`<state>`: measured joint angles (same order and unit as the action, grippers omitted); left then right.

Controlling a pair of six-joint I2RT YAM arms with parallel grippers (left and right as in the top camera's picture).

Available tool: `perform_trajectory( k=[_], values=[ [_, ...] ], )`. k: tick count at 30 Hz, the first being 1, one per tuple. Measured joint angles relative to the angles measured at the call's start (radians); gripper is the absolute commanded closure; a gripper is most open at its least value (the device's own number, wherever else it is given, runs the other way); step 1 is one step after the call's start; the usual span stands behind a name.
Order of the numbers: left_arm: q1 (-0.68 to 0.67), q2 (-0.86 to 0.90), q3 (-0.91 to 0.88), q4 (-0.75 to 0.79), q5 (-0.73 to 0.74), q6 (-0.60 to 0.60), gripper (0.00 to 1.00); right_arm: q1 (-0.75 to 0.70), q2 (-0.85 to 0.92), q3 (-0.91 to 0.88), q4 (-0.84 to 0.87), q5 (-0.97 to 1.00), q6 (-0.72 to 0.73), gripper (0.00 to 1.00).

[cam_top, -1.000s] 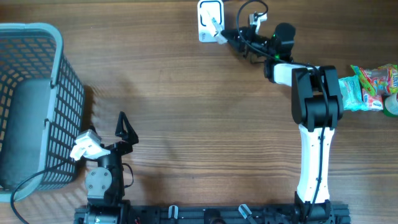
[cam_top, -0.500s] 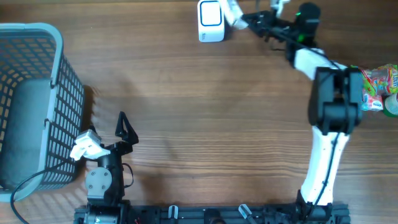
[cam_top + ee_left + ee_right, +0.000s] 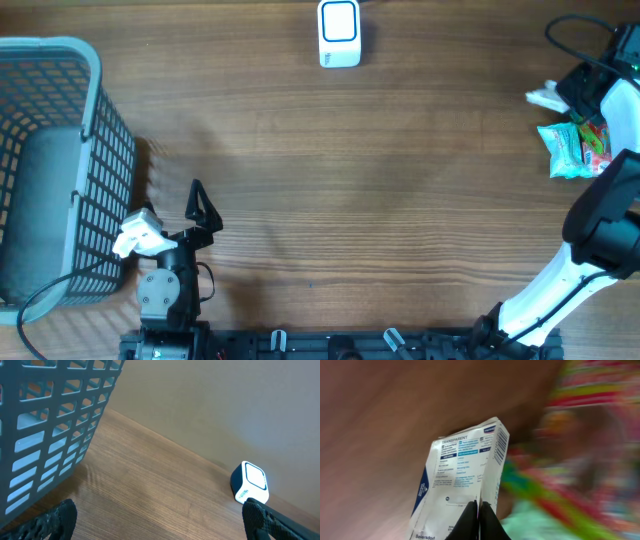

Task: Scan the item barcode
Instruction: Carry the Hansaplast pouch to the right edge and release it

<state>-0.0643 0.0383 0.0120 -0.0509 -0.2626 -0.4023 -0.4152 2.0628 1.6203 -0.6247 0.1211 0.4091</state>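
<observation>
The white barcode scanner (image 3: pixel 339 33) with a blue-rimmed window stands at the table's far edge; the left wrist view has the scanner (image 3: pixel 250 482) at its right. My right gripper (image 3: pixel 560 94) is at the far right, shut on a thin white item (image 3: pixel 544 97), a flat packet with blue print. In the right wrist view the packet (image 3: pixel 462 472) stands pinched at its edge between my closed right gripper (image 3: pixel 480 510), with the picture blurred. My left gripper (image 3: pixel 200 204) rests near the front left, open and empty, its fingers (image 3: pixel 56 519) spread wide over bare wood.
A large blue-grey mesh basket (image 3: pixel 60 170) fills the left side, and the basket (image 3: pixel 45 425) is close beside the left gripper. Colourful snack packets (image 3: pixel 575 145) lie at the right edge, just below the held packet.
My right arm has swung from the scanner at the top centre over to the far right edge, carrying the white packet. The left arm has not moved.
</observation>
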Motion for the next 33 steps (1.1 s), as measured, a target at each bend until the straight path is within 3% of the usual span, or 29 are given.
perform_trajectory(
  k=[3, 8, 13, 18, 30, 33],
  values=[
    [0.0, 0.0, 0.0, 0.0, 0.0, 0.0, 0.0, -0.006, 0.0, -0.006, -0.014, 0.099, 0.001, 0.0],
    [0.0, 0.0, 0.0, 0.0, 0.0, 0.0, 0.0, -0.006, -0.071, -0.006, -0.099, 0.079, 0.021, 0.0],
    [0.0, 0.0, 0.0, 0.0, 0.0, 0.0, 0.0, -0.006, -0.607, 0.034, -0.172, -0.146, -0.044, 0.0],
    [0.0, 0.0, 0.0, 0.0, 0.0, 0.0, 0.0, -0.006, -0.874, 0.054, -0.192, -0.199, -0.049, 0.0],
    [0.0, 0.0, 0.0, 0.0, 0.0, 0.0, 0.0, -0.006, -0.924, 0.047, -0.267, -0.234, -0.04, 0.01],
    [0.0, 0.0, 0.0, 0.0, 0.0, 0.0, 0.0, -0.006, -0.924, 0.009, -0.2, -0.254, 0.082, 0.0]
  ],
)
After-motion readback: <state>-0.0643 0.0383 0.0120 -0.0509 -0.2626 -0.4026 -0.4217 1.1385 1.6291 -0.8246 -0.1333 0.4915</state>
